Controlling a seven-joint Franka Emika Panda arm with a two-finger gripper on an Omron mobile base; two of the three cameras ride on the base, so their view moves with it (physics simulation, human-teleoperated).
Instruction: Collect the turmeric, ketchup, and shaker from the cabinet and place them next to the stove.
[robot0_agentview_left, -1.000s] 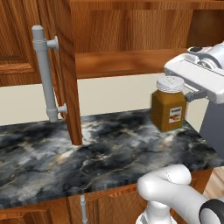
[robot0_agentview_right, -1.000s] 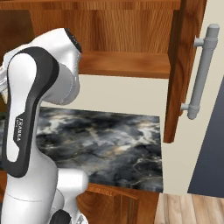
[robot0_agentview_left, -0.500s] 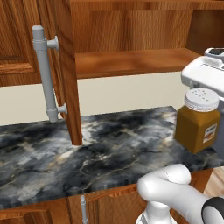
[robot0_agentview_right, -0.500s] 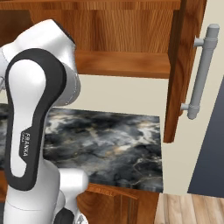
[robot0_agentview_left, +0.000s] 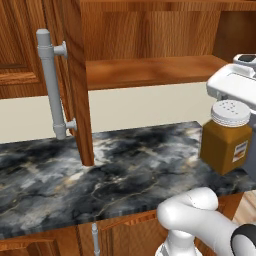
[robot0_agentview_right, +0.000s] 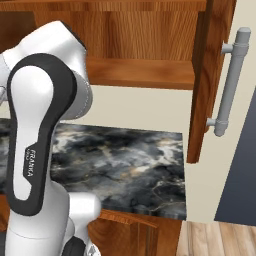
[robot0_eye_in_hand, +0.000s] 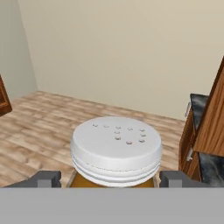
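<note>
The squat amber-brown turmeric jar with a white perforated lid and small label (robot0_agentview_left: 227, 142) is hanging upright in the air at the right edge of the left base view, in front of the right end of the black marbled stone counter (robot0_agentview_left: 115, 175). The white gripper (robot0_eye_in_hand: 109, 179) is clamping it from both sides just under the lid; in the hand view its dark fingertips (robot0_eye_in_hand: 43, 178) are sitting wide apart on either flank of the jar, whose body is mostly cut off below the lid. The open brown wooden cabinet (robot0_agentview_left: 150, 70) with its long grey bar handle (robot0_agentview_left: 52, 82) is standing well apart, up and left. The cabinet's shelf is partly hidden behind the arm in the right base view.
</note>
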